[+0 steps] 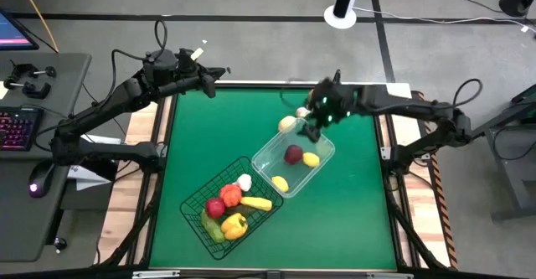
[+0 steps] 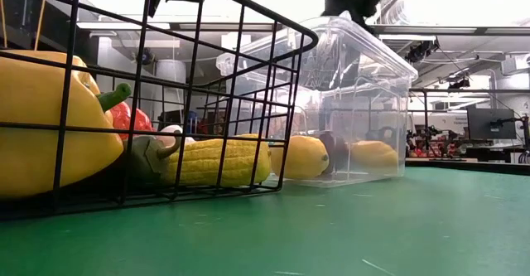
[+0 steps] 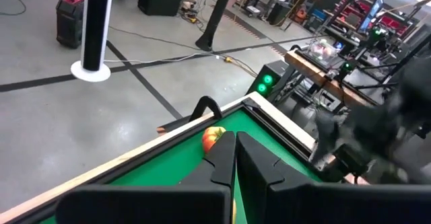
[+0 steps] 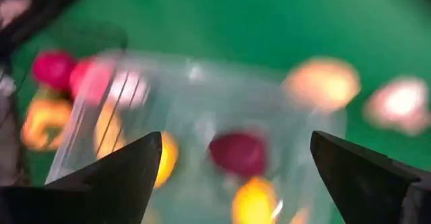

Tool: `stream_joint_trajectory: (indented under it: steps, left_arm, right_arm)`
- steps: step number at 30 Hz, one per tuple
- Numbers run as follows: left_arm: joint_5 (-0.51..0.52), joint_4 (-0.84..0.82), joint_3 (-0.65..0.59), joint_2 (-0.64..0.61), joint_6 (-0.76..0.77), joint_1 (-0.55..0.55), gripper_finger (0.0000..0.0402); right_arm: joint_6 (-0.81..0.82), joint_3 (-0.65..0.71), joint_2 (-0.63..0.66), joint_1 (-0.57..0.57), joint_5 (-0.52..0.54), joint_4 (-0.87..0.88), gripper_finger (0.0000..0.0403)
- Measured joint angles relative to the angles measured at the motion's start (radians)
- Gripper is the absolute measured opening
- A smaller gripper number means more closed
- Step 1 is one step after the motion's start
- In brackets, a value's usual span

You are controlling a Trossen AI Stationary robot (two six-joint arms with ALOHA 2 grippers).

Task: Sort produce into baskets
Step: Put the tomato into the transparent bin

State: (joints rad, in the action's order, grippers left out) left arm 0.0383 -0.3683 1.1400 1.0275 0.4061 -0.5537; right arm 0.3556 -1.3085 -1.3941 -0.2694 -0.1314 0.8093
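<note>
We see the right gripper (image 1: 311,131) above the clear bin's (image 1: 322,160) far end, fingers spread wide and empty, red and yellow fruit inside, wire basket (image 1: 198,207) of vegetables alongside, left gripper (image 1: 219,74) closed, empty, at the table's (image 1: 352,220) far edge

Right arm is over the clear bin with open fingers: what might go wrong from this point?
1. The right gripper hangs just above the far rim of the clear plastic bin; dropping lower might knock or shift it.
2. A pale round piece and another by it lie on the green table against that rim; reaching for them risks rolling them away.
</note>
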Motion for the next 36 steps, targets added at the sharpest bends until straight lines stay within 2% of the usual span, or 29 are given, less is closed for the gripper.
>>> stream_joint_trajectory:
  steps: [3,7,11,14,17,18,19,22,24,29,36]
  left_arm:
    - [0.000,0.000,0.000,0.000,-0.001,0.000,0.0000]
    - [0.000,0.000,0.000,0.000,0.000,0.000,0.0000]
    - [0.000,0.000,0.000,0.000,0.000,0.000,0.0000]
    - [0.000,0.000,0.000,0.000,0.000,0.000,0.0000]
    - [0.000,0.000,0.000,0.000,0.001,0.000,0.0000]
    - [0.000,0.000,0.000,0.000,0.001,0.000,0.0000]
    - [0.000,0.000,0.000,0.000,0.001,0.000,0.0000]
    - [0.000,0.000,0.000,0.000,0.001,0.000,0.0000]
    - [0.000,0.000,0.000,0.000,0.001,0.000,0.0000]
    - [0.000,-0.001,0.000,0.000,0.002,0.000,0.0000]
    - [-0.001,-0.002,0.000,0.000,0.012,0.000,0.0000]
  right_arm:
    - [-0.128,-0.092,0.000,-0.053,0.147,-0.009,0.0375]
    - [-0.310,-0.168,0.001,-0.110,0.458,-0.108,0.0375]
    - [-0.355,-0.189,0.001,-0.152,0.728,-0.208,0.0375]
    - [-0.378,-0.173,-0.007,-0.197,0.758,-0.254,0.0375]
    - [-0.281,-0.168,-0.054,-0.264,0.801,-0.191,0.0375]
    - [-0.226,-0.167,-0.077,-0.298,0.782,-0.147,0.0375]
    - [-0.169,-0.167,-0.103,-0.341,0.715,-0.098,0.0375]
    - [-0.007,-0.165,-0.203,-0.478,0.374,-0.021,0.0375]
    - [0.030,-0.165,-0.280,-0.549,0.227,-0.020,0.0375]
    - [0.126,-0.168,-0.439,-0.625,0.128,-0.033,0.0375]
    - [0.181,-0.168,-0.540,-0.610,0.111,-0.005,0.0375]
